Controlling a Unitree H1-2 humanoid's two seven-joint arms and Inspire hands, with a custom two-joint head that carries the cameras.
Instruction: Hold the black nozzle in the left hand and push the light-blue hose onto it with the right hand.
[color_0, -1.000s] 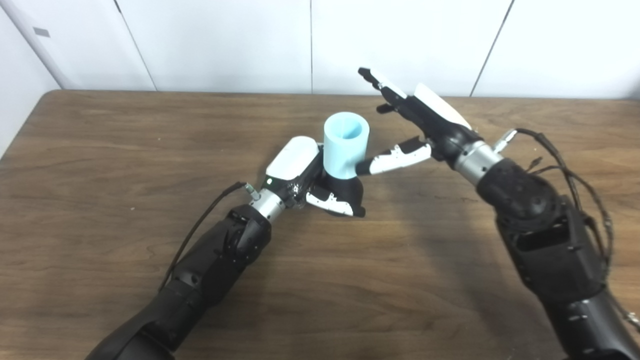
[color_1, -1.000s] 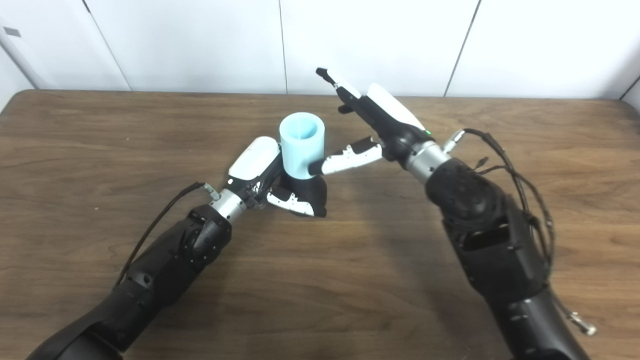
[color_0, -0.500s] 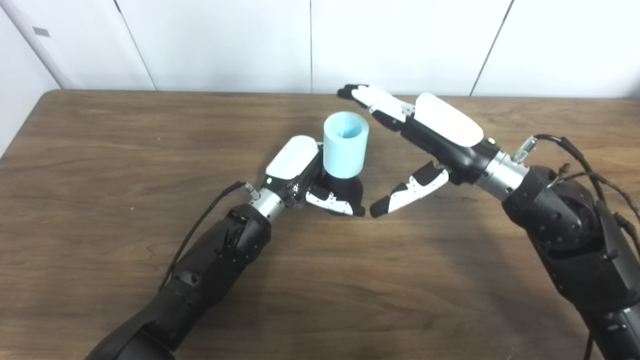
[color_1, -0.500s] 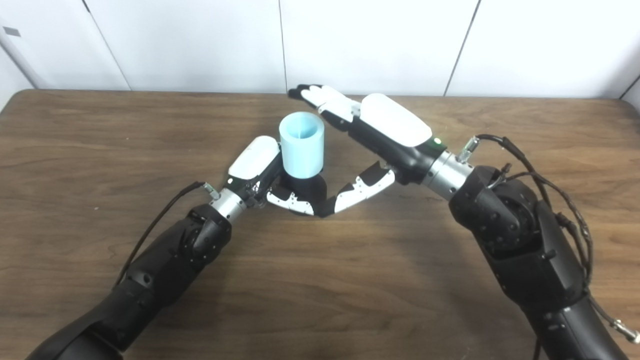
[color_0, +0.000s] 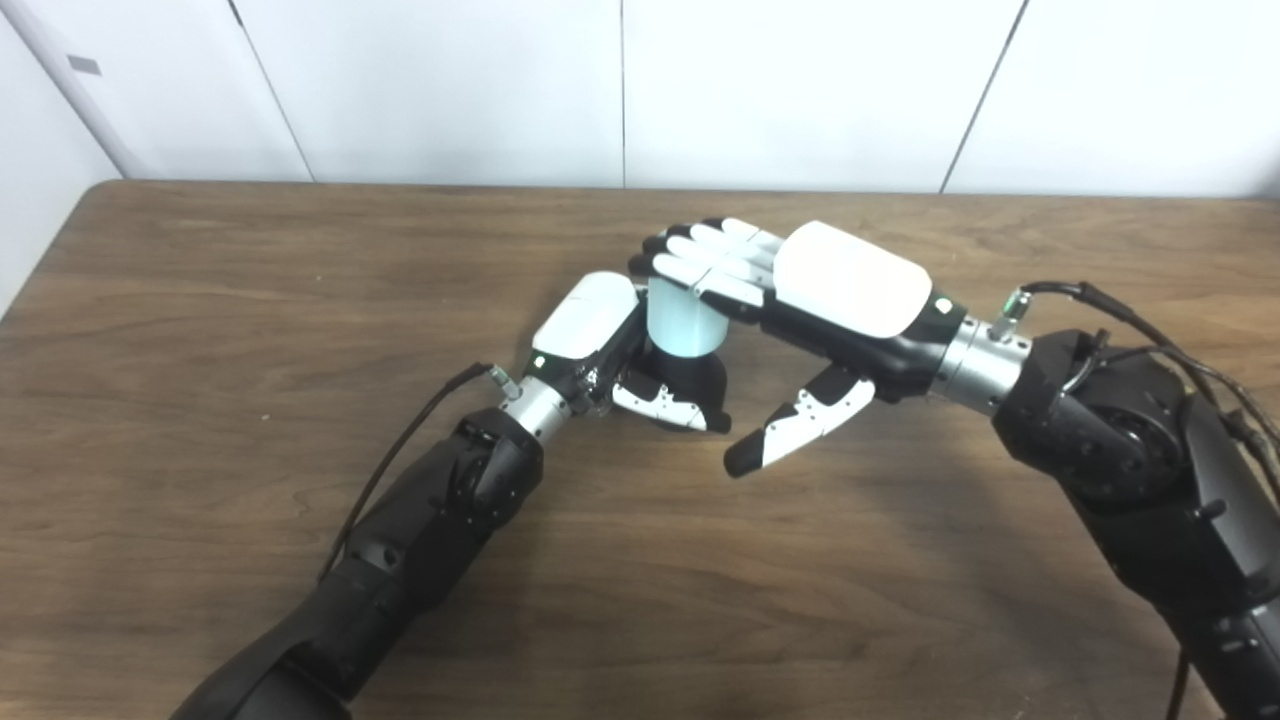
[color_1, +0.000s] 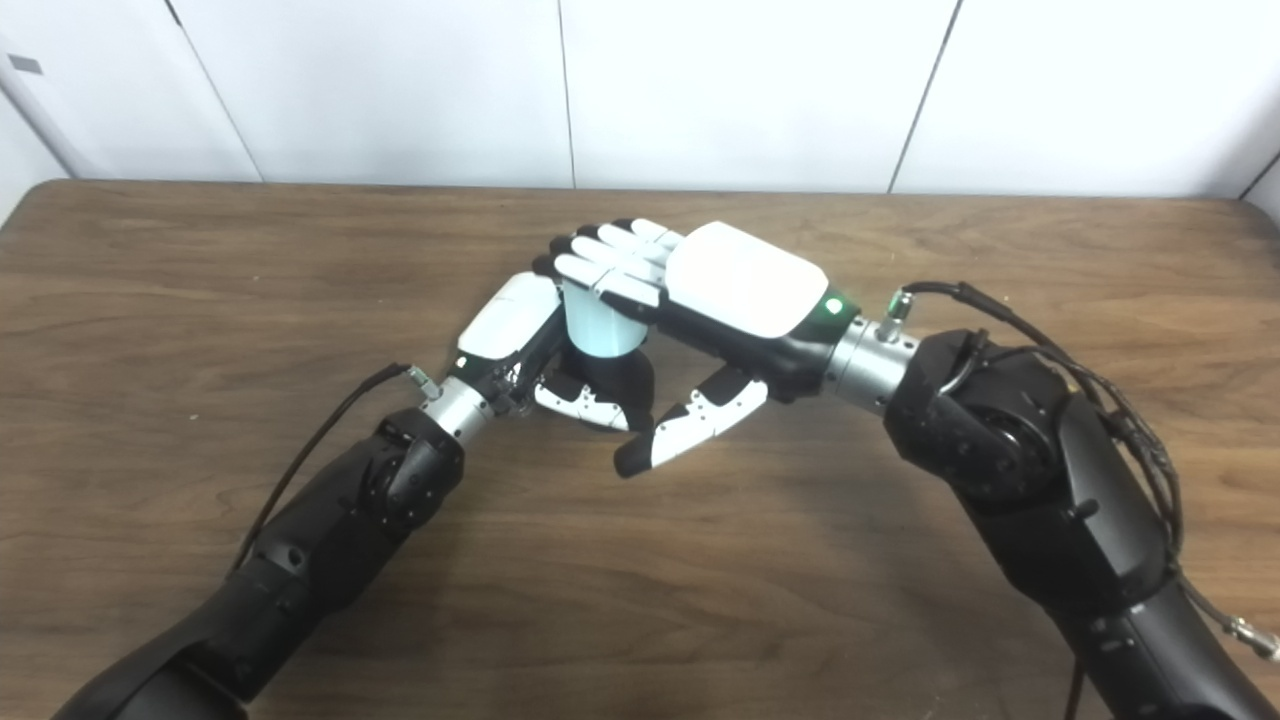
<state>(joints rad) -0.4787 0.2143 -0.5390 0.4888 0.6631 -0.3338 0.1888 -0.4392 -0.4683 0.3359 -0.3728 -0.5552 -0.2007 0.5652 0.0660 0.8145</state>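
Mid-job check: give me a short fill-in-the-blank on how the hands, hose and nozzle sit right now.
1. The left hand is closed around the black ____.
2. The light-blue hose stands upright on ____ of the black nozzle.
3. The right hand lays its fingers flat over the hose's ____ end.
4. The right hand's thumb points down toward the ____, touching nothing.

Missing words: nozzle; top; top; table

Hose (color_0: 682, 322), frame centre: plain light blue. Nozzle (color_0: 690, 378) below it: black. Left hand (color_0: 600, 345) and right hand (color_0: 800, 300): white shells, black frames, silver wrists. Table (color_0: 200, 300): dark brown woodgrain. Wall (color_0: 450, 80), top: white panels.
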